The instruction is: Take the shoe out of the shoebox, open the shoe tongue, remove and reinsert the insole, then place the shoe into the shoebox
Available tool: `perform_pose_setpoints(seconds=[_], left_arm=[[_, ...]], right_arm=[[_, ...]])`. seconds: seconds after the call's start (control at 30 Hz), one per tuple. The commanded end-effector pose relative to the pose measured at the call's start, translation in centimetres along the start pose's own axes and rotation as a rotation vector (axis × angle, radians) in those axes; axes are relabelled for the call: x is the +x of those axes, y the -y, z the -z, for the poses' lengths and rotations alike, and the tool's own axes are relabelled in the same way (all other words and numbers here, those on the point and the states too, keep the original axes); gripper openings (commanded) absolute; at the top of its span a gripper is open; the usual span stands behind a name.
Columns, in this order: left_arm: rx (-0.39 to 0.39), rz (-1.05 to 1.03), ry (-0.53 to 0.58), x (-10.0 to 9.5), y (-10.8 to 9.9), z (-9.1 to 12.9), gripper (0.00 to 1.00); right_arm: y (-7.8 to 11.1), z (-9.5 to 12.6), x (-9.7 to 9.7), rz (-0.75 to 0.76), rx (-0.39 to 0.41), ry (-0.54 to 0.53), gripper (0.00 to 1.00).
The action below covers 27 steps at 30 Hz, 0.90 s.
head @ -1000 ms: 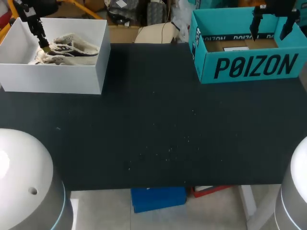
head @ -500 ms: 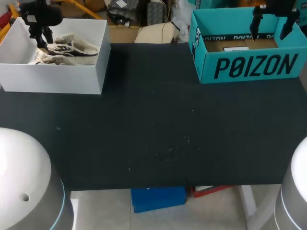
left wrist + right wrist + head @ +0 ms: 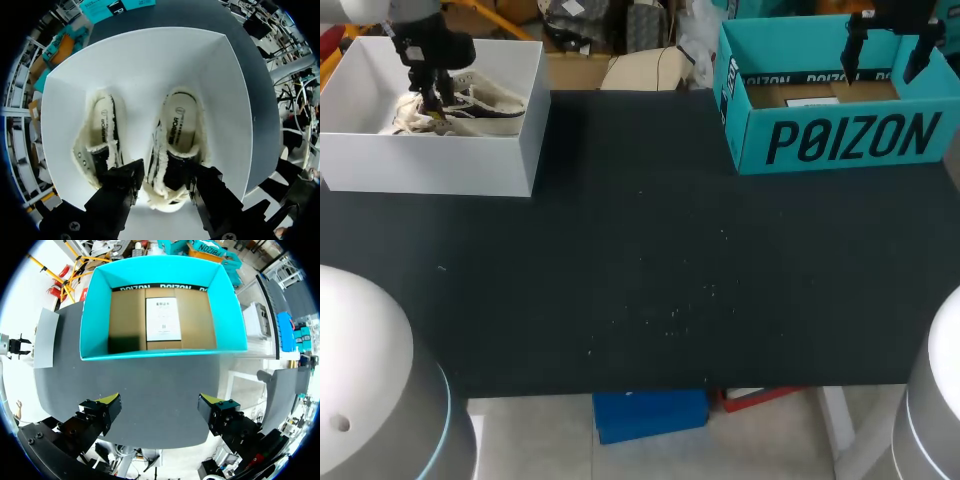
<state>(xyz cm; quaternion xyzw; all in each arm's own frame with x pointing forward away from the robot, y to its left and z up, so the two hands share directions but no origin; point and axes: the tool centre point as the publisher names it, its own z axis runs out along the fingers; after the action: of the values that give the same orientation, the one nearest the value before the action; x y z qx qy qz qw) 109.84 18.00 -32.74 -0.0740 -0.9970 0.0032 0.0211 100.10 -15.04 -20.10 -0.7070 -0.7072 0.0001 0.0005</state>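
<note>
Now the taking-out step is in hand: the shoe (image 3: 177,142), lying in the white box (image 3: 150,55), is straddled by the half-open left gripper (image 3: 167,176), and a firm close and lift is called for next.

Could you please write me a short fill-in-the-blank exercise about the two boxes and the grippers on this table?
The white shoebox under the left gripper holds ____ shoes.
The right gripper hangs over a carton coloured ____.
The right gripper holds nothing and is ____.

Missing words: two; teal; open
</note>
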Motion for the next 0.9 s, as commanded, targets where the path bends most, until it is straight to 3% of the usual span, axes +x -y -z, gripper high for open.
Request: perform_pose_setpoints(seconds=[0.03,0.2,0.5,0.67,0.77,0.9], left_arm=[[-0.002,0.006,-0.018,-1.4,-0.1,-2.0,0.45],[-0.018,0.014,-0.025,-2.2,-0.5,-3.7,0.43],[-0.028,0.001,-0.071,-1.8,-0.5,-6.7,0.35],[-0.044,0.000,-0.083,-1.8,-0.5,-7.5,0.20],[-0.071,-0.027,-0.085,-2.0,-0.6,-7.7,0.00],[-0.074,-0.058,-0.077,-1.6,-0.4,-6.5,0.00]], right_arm=[[0.0,0.1,0.0,0.000,0.000,0.000,1.00],[0.0,0.1,0.0,0.000,0.000,0.000,1.00],[0.0,0.1,0.0,0.000,0.000,0.000,1.00],[0.0,0.1,0.0,0.000,0.000,0.000,1.00],[0.0,0.1,0.0,0.000,0.000,0.000,1.00],[0.0,0.1,0.0,0.000,0.000,0.000,1.00]])
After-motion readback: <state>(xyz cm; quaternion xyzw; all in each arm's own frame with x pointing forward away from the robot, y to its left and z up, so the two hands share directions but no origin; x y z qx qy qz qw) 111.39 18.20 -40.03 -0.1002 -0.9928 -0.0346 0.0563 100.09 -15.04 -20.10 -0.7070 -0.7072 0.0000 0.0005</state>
